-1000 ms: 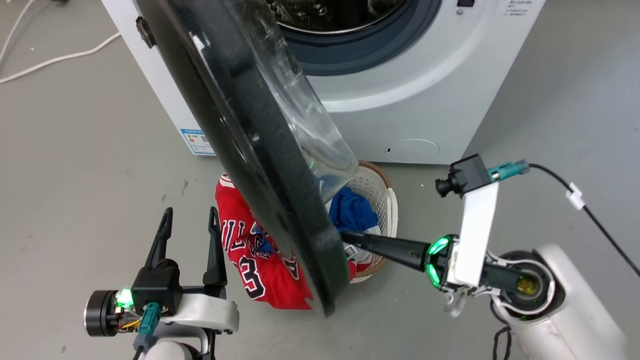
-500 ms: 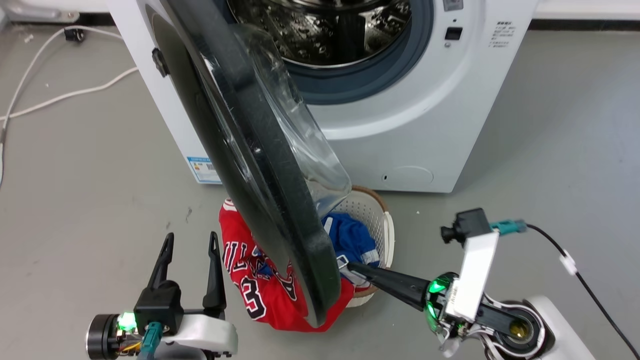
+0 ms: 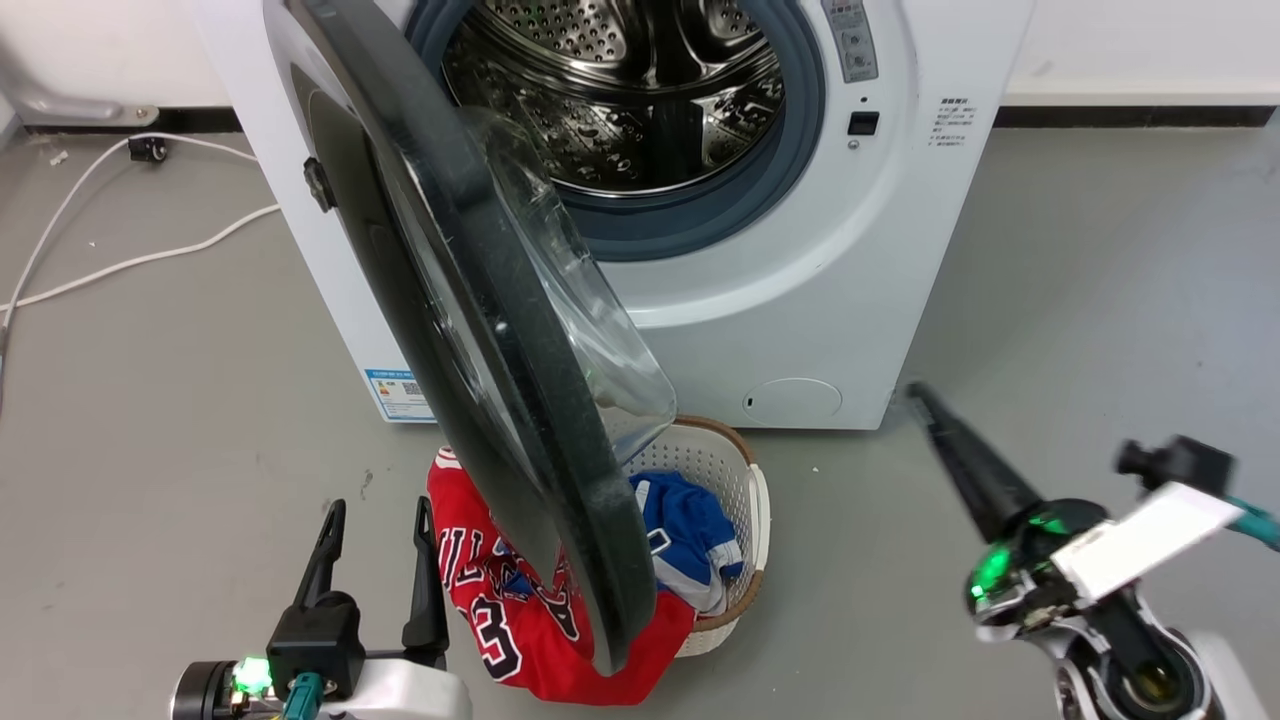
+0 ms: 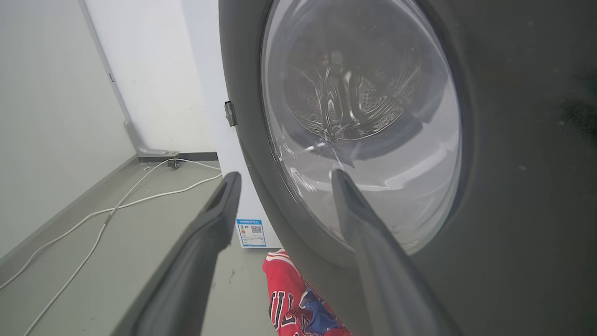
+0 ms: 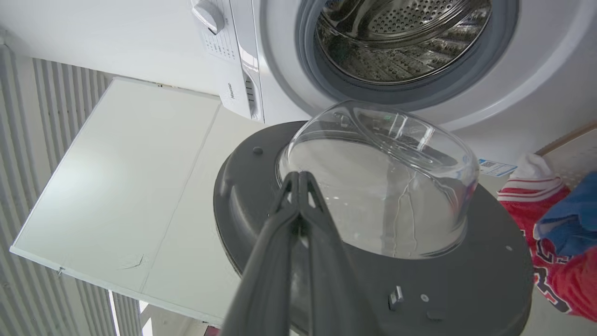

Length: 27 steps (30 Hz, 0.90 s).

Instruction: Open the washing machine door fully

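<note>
The white washing machine (image 3: pixel 880 290) stands ahead with its steel drum exposed. The washing machine door (image 3: pixel 480 330), a black disc with a clear glass bowl (image 3: pixel 590 320), hangs swung out on its left hinge, edge-on to the head view. My left gripper (image 3: pixel 377 525) is open at the lower left, left of the door's lower edge and apart from it. From its wrist I see the door's outer face (image 4: pixel 513 140) close ahead of my left gripper (image 4: pixel 282 179). My right gripper (image 3: pixel 918 392) is shut and empty, to the right, well clear of the door. Its wrist view has my right gripper (image 5: pixel 298 176) facing the door's inner side (image 5: pixel 466 289).
A white laundry basket (image 3: pixel 745 480) sits on the floor under the door, holding a blue garment (image 3: pixel 690 530). A red jersey (image 3: pixel 500 620) drapes over its left side. White cables (image 3: pixel 130 260) trail across the grey floor at left.
The head camera has shifted, showing more of the drum. My right gripper has left the door's lower edge and swung right, clear of it. The left gripper has barely moved.
</note>
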Tool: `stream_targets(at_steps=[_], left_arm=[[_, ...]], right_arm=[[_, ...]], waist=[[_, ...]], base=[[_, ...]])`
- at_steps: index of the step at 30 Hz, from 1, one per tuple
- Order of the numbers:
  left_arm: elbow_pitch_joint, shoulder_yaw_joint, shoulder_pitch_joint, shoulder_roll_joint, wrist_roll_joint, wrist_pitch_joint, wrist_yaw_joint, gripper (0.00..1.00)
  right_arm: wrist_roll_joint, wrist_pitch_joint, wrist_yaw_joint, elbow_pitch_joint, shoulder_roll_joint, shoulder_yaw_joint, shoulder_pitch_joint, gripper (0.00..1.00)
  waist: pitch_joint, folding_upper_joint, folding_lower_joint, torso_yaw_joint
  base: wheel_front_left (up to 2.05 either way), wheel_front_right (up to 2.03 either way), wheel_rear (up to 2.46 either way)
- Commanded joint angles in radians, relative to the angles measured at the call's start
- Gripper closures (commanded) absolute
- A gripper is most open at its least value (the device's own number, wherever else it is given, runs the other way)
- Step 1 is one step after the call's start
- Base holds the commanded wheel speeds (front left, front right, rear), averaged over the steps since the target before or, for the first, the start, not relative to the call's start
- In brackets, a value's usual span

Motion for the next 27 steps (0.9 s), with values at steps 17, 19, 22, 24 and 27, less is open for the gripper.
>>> stream_targets(at_steps=[17,19,22,24,27], left_arm=[[-0.014,0.0,0.036,-0.001,0.002,-0.003,-0.001,0.0],[-0.014,0.001,0.035,-0.001,0.004,-0.003,-0.002,0.0],[-0.014,0.002,0.031,-0.001,0.005,-0.003,-0.001,0.0],[-0.013,0.002,0.029,-0.001,0.006,-0.003,-0.003,0.0],[-0.012,0.003,0.028,-0.001,0.006,-0.003,-0.004,0.0]], right_arm=[[-0.985,-0.613,0.002,-0.033,-0.028,-0.076,0.127,0.0],[-1.079,-0.612,0.001,-0.05,-0.001,-0.112,0.142,0.0],[-1.243,-0.613,0.001,-0.079,0.023,-0.13,0.163,0.0],[-1.325,-0.613,0.001,-0.082,0.033,-0.131,0.183,0.0],[-1.43,-0.613,0.001,-0.088,0.039,-0.116,0.203,0.0]], waist=[[-0.027,0.0,0.0001,-0.012],[-0.026,0.0,0.0001,-0.01],[-0.025,0.0,0.0001,-0.007],[-0.024,0.0,0.0001,-0.005],[-0.024,0.0,0.0001,-0.004]], base=[[0.0,0.0,0.0],[0.0,0.0,0.0],[0.0,0.0,0.0],[0.0,0.0,0.0],[0.0,0.0,0.0]])
